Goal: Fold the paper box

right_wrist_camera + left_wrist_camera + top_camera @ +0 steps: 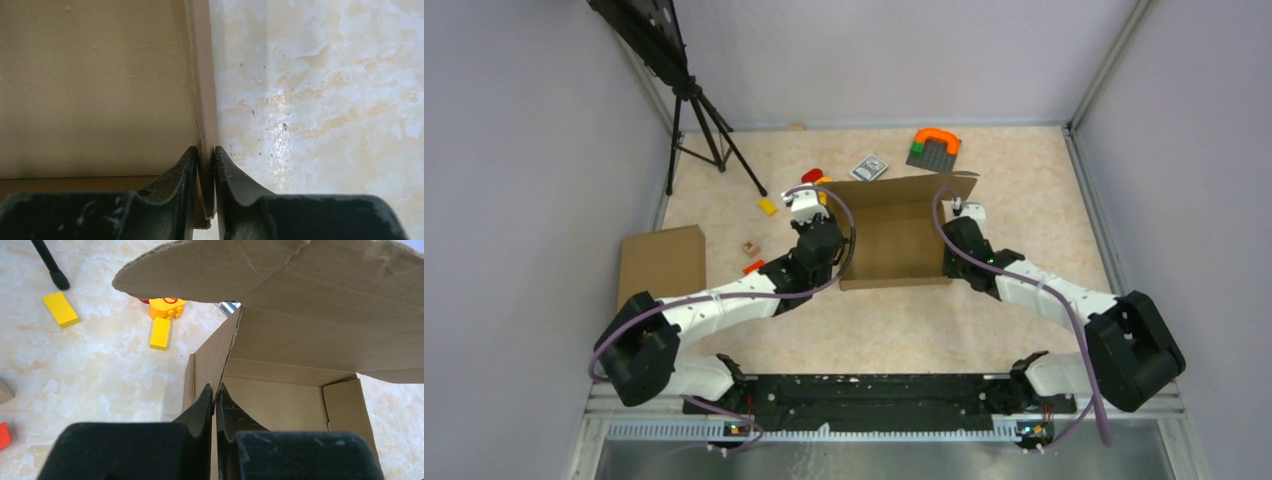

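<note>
- The pale marbled table (1024,200) fills the floor of the cell, with grey walls on 3 sides.
- The paper box (894,235) sits in the middle of the table between the 2 arms. It is a shallow open tray with its left and right side walls raised, and its wide lid flap stands up along the far edge.
- A second plain brown box (662,262) lies flat near the table's left edge, well apart from the paper box.
- A black tripod (699,130) stands in the far left corner.
- The left gripper (215,400) is closed tight on the top edge of the paper box's left wall, and the cardboard is pinched between its fingers.
- The right gripper (205,160) straddles the right wall with 1 finger inside the tray and 1 outside. Its jaws are only narrowly apart, and I cannot tell whether they clamp the cardboard or merely flank it.
- A grey plate with an orange arch (934,150) rests near the far edge.
- 2 yellow blocks (60,309) (160,333) and an orange brick (167,307) lie left of the paper box.
</note>
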